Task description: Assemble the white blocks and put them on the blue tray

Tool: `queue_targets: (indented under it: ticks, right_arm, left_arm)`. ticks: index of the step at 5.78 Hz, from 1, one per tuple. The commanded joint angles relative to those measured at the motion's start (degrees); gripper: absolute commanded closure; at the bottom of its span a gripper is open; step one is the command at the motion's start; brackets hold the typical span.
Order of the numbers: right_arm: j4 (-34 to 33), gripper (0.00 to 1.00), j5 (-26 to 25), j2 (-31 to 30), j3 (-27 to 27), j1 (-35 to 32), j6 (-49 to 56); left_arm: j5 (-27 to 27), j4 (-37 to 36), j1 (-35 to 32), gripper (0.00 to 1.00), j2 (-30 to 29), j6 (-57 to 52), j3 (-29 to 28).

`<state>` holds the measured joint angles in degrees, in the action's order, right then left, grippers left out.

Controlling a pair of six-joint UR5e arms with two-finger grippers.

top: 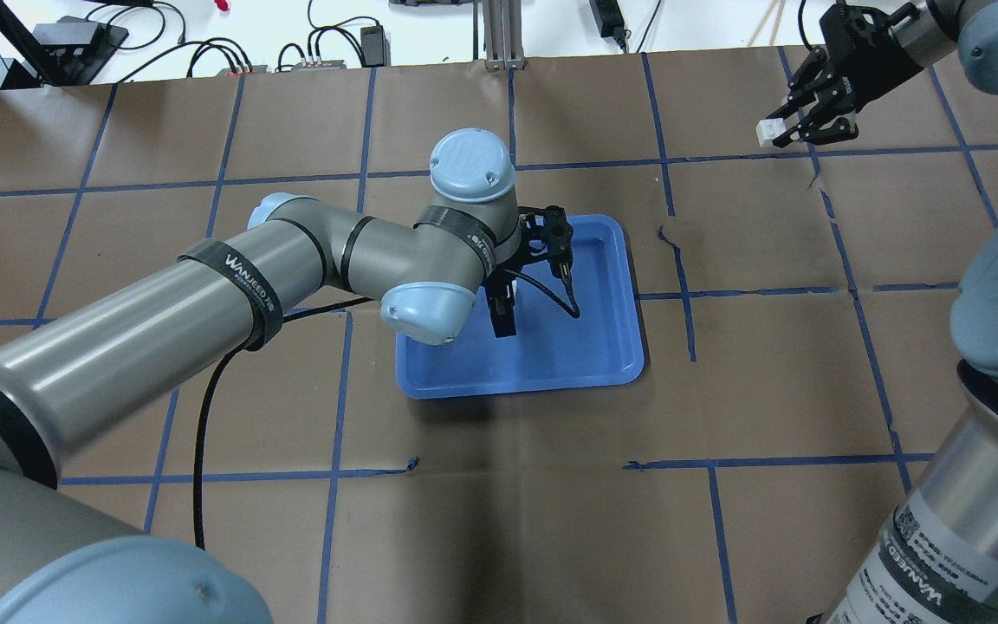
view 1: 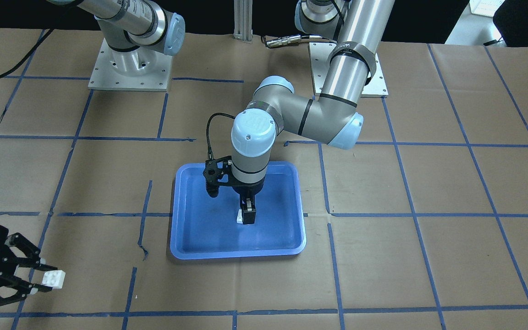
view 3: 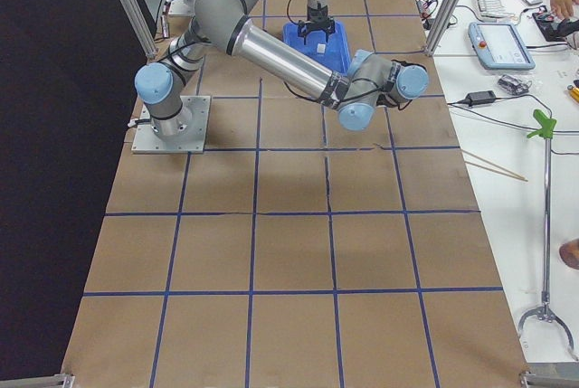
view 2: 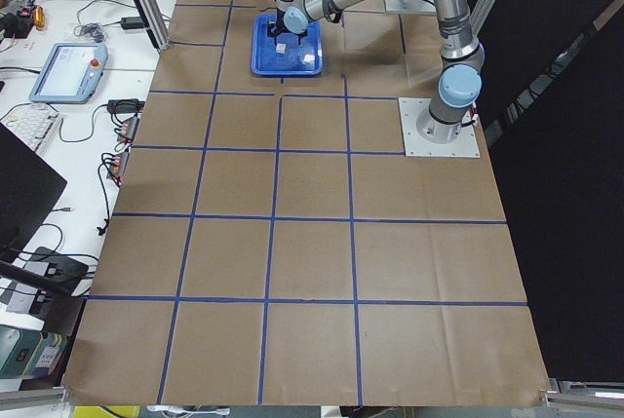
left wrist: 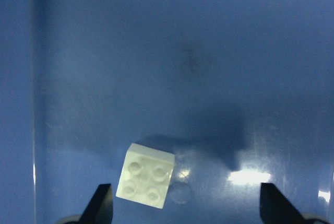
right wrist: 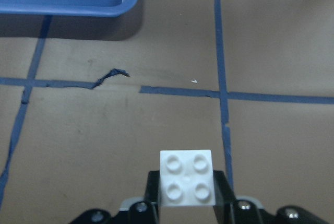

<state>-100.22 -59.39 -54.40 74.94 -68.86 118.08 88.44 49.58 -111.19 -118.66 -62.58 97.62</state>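
Observation:
The blue tray (view 1: 209, 238) lies at the table's middle; it also shows in the overhead view (top: 603, 347). One white block (left wrist: 146, 176) lies studs up on the tray floor, also seen from the front (view 1: 239, 218). My left gripper (left wrist: 186, 205) hangs low over the tray (left wrist: 209, 51), open, with the block between its fingertips near one of them. My right gripper (view 1: 47, 278) is off the tray near the table's far edge, shut on the other white block (view 1: 54, 279), held studs up above the paper (right wrist: 187, 178); this block also shows in the overhead view (top: 767, 132).
Brown paper with a blue tape grid covers the table. A loose, curled end of tape lies between the tray's corner (right wrist: 104, 4) and my right gripper. Two arm base plates (view 1: 129, 68) stand at the robot's side. Side benches hold a pendant (view 2: 66, 72) and cables.

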Motion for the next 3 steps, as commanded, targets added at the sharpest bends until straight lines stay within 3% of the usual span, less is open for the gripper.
queue_targets:
  ticks: [1, 3]
  right_arm:
    - [-5.46, 0.75, 0.68, -6.74, 11.92, -1.61, -1.96]
    - [-11.18, 0.75, 0.77, -9.92, 17.67, -8.27, -12.73]
  left_arm:
    - [2.68, 13.57, 2.28, 0.01, 6.29, 3.75, -4.69]
    - [4.29, 27.79, 5.79, 0.01, 15.69, 6.06, -7.36]
